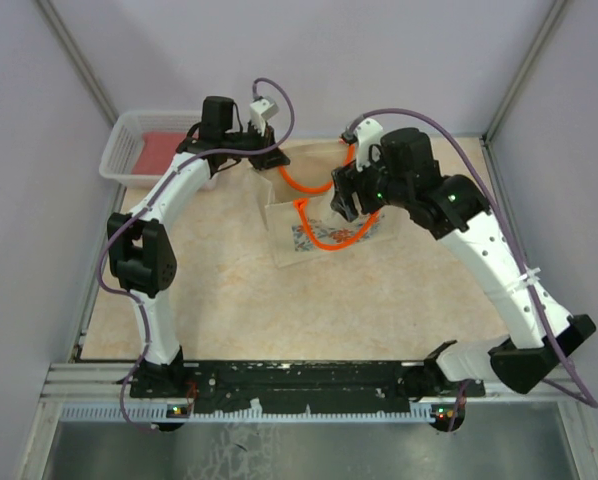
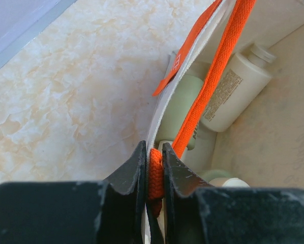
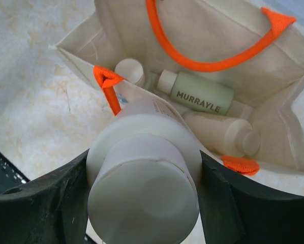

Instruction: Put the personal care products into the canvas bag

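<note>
The canvas bag (image 1: 284,238) stands open at mid-table, and its inside wall shows in the right wrist view (image 3: 218,35). My left gripper (image 1: 264,160) (image 2: 153,151) is shut on one orange handle (image 2: 213,76) at the bag's rim. My right gripper (image 1: 341,205) (image 3: 144,155) is shut on a cream bottle (image 3: 144,178), held cap-up just above the bag's mouth. Three bottles lie inside the bag: a pale green one (image 3: 200,96), a cream one (image 3: 220,133), and one showing only its cap (image 3: 130,70). The left wrist view also shows the cream bottle (image 2: 233,94) and a green bottle (image 2: 180,109).
A white mesh basket (image 1: 129,150) with a red flat item (image 1: 164,150) stands at the back left, beside the left arm. Frame posts rise at the back corners. The second orange handle (image 1: 329,240) hangs over the bag's printed front.
</note>
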### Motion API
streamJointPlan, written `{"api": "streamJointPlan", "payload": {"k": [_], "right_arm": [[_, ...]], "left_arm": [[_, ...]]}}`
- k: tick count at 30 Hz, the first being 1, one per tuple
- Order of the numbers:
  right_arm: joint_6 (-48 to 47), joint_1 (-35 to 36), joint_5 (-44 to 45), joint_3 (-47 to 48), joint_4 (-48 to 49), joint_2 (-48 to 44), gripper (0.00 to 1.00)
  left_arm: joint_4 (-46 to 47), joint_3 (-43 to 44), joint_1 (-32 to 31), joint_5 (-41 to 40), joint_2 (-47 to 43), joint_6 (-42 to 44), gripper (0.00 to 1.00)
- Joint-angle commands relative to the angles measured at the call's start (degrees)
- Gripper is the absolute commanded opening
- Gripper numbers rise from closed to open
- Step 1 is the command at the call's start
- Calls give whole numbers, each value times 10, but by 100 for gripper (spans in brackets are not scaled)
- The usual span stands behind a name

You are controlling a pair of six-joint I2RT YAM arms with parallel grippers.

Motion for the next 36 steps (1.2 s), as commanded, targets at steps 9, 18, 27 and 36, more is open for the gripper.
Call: {"api": "streamJointPlan", "payload": {"k": [9, 18, 27, 36], "right_arm": [[39, -95, -104, 98, 221, 4, 0], [55, -135, -153, 75, 243, 61, 0], [61, -135, -190, -14, 221, 79, 0], [16, -95, -156, -30, 145, 122, 0]], "left_arm": [[13, -7, 8, 0, -5, 5, 0], [11, -5, 8, 2, -10, 6, 0], [6, -6, 8, 6, -22, 9, 0], [2, -3, 8, 3, -21, 11, 0]]}}
